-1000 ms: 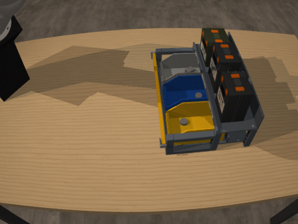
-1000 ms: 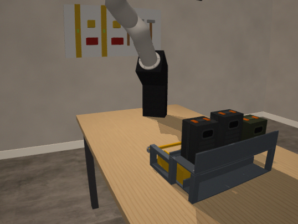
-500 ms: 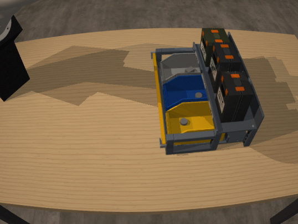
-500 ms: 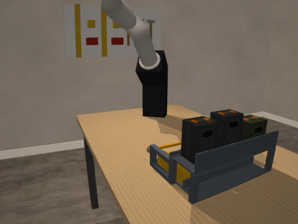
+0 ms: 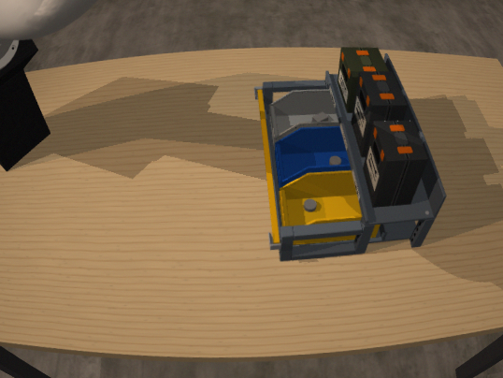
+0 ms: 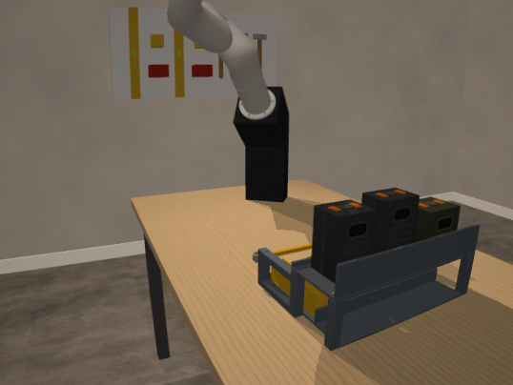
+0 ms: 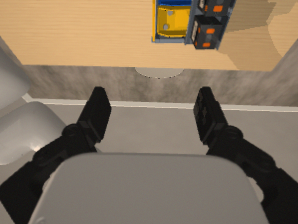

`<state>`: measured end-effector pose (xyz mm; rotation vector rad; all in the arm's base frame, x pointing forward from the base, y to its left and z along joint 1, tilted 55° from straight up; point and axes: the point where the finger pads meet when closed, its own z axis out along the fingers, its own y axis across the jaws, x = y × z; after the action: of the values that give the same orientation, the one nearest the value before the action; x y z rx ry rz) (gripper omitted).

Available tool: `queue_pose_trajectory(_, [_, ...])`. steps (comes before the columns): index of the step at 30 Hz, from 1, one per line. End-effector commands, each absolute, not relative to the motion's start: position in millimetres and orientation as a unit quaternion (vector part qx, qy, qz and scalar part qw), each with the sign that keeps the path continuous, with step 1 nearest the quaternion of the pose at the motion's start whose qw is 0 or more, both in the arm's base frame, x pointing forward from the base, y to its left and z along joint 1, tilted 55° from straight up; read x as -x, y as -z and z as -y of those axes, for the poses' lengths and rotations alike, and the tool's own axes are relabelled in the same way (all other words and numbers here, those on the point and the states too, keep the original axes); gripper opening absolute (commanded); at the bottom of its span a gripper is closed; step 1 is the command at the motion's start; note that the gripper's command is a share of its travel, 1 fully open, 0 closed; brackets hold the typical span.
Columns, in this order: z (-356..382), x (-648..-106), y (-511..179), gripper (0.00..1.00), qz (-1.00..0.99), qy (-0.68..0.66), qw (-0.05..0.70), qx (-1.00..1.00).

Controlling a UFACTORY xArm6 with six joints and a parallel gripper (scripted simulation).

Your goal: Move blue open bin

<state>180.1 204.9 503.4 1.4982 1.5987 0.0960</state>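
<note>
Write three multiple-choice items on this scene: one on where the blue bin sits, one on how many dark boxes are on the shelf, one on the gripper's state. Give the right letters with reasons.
1. Where is the blue bin?
A. On the table top
B. On the shelf, between the grey bin and the yellow bin
C. In the gripper

2. How many dark boxes stand behind the bins?
A. One
B. Three
C. Five

3. What is the state of the gripper?
A. Open, holding nothing
B. Shut on the blue bin
C. Shut on a part

Answers: 1 B, the top view shows it in the row of bins. 2 B, three show in the top and exterior views. 3 A, the wrist view shows fingers spread with only floor between.
</note>
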Motion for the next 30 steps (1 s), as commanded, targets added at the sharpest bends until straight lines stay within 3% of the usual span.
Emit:
queue_pose_trajectory(1, [-206.1,-179.9,-502.8,1.0,-0.649,-0.04,0.456,-0.608])
queue_pose_trajectory(30, [-213.2,-179.4,-496.0,1.0,-0.649,-0.04,0.456,-0.608])
